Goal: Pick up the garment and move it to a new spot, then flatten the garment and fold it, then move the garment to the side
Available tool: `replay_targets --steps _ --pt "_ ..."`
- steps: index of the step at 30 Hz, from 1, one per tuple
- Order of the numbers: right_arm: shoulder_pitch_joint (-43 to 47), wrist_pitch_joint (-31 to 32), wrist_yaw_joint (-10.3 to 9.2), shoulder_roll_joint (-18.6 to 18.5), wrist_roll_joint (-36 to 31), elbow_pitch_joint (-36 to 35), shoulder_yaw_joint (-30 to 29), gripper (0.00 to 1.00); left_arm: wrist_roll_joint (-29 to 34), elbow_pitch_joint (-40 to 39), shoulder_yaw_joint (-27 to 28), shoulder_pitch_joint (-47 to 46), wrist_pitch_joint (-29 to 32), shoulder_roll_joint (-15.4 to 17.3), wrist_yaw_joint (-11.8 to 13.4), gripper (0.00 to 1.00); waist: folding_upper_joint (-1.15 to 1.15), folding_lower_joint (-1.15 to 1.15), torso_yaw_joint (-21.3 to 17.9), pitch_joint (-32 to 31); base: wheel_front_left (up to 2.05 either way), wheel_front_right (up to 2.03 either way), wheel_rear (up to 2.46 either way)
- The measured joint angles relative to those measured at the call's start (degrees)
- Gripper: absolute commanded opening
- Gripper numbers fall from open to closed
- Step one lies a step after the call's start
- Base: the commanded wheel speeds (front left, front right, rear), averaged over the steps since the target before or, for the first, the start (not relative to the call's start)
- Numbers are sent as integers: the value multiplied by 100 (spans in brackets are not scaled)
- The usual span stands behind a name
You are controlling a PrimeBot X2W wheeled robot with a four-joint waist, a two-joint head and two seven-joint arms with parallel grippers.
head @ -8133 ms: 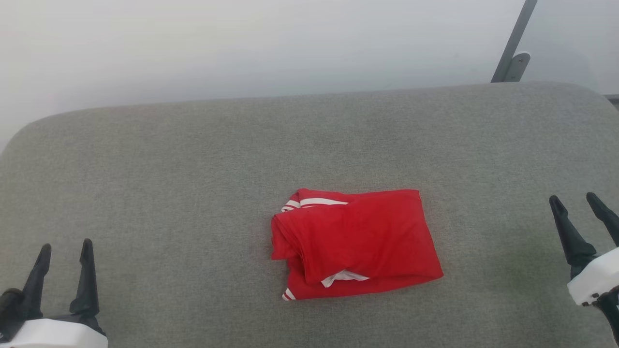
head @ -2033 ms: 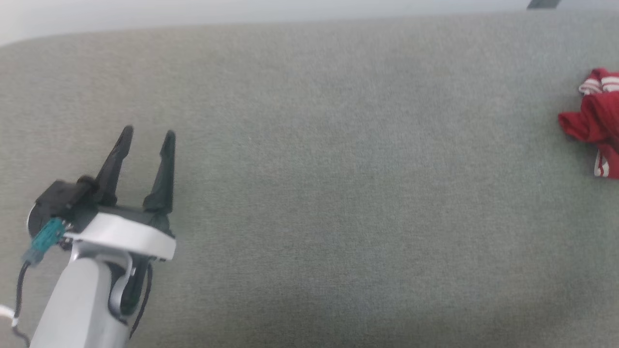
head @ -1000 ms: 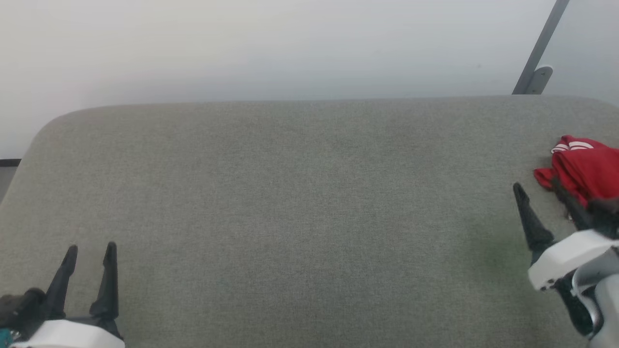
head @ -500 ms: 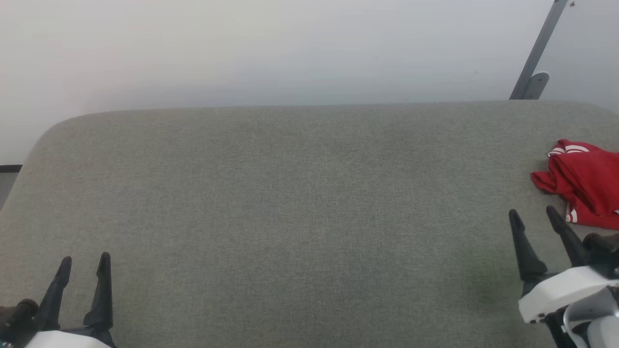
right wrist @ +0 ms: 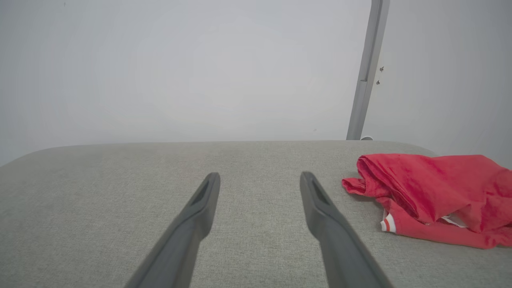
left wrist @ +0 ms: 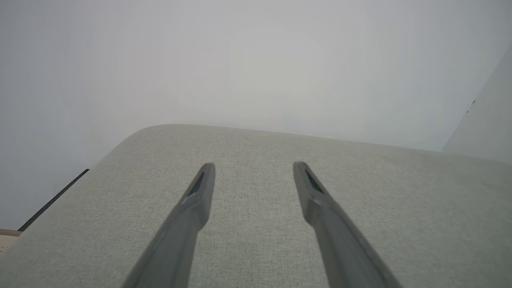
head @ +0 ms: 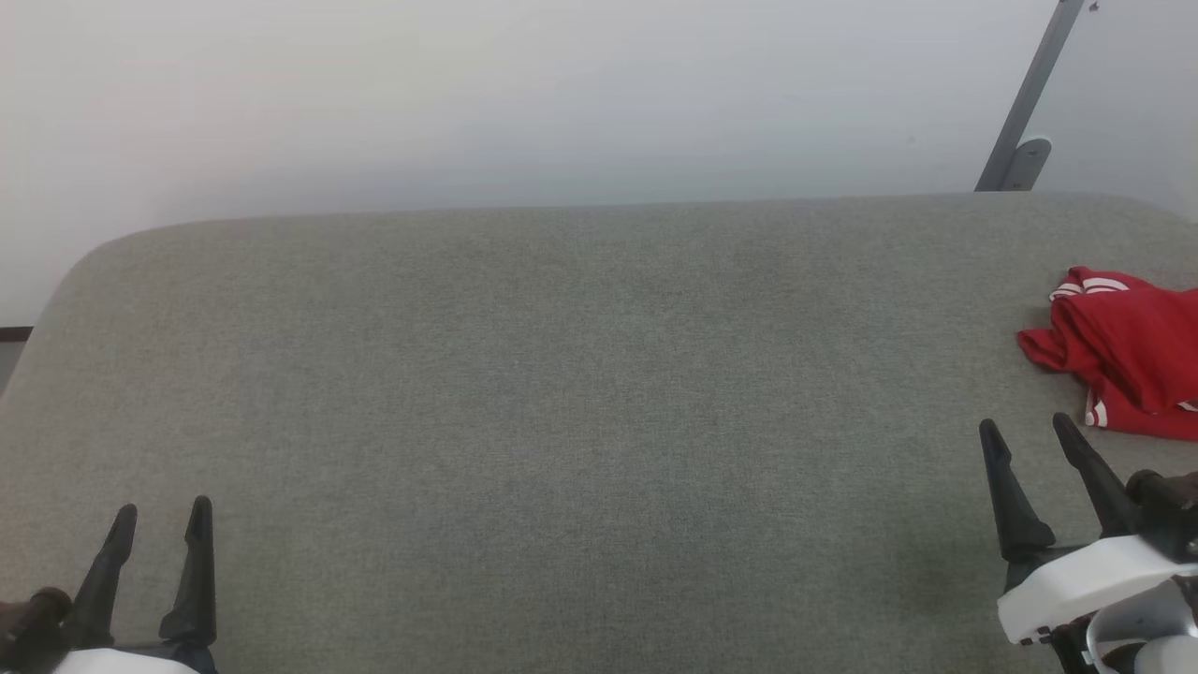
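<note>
The garment [head: 1128, 351], a red shirt with red-and-white striped trim, lies folded and a bit rumpled at the far right of the grey padded table [head: 562, 393], partly cut off by the head view's edge. The right wrist view has the garment [right wrist: 432, 196] to the right of my fingers. My right gripper [head: 1022, 432] stands open just in front and left of it, apart from the cloth, holding nothing; its fingertips [right wrist: 212, 180] frame bare table. At the lower left, my left gripper [head: 161, 513] is open and empty, also seen as the left gripper [left wrist: 253, 167].
A white wall rises behind the table. A grey metal post with a bracket [head: 1020, 103] stands at the back right, also in the right wrist view as the post [right wrist: 368, 72]. The table's rounded left corner [head: 84, 271] drops off to the floor.
Eight seconds ago the garment lay folded at the table's middle; now it rests at the far right. In the last second my right gripper drew back from the cloth and both grippers stayed raised above the table.
</note>
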Motion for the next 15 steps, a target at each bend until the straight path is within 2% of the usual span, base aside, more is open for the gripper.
replay_targets --steps 15 --pt "107 103 0 67 -15 -181 -86 100 11 -100 -30 8 0 2 0 100 0 0 -2 12 0 0 0"
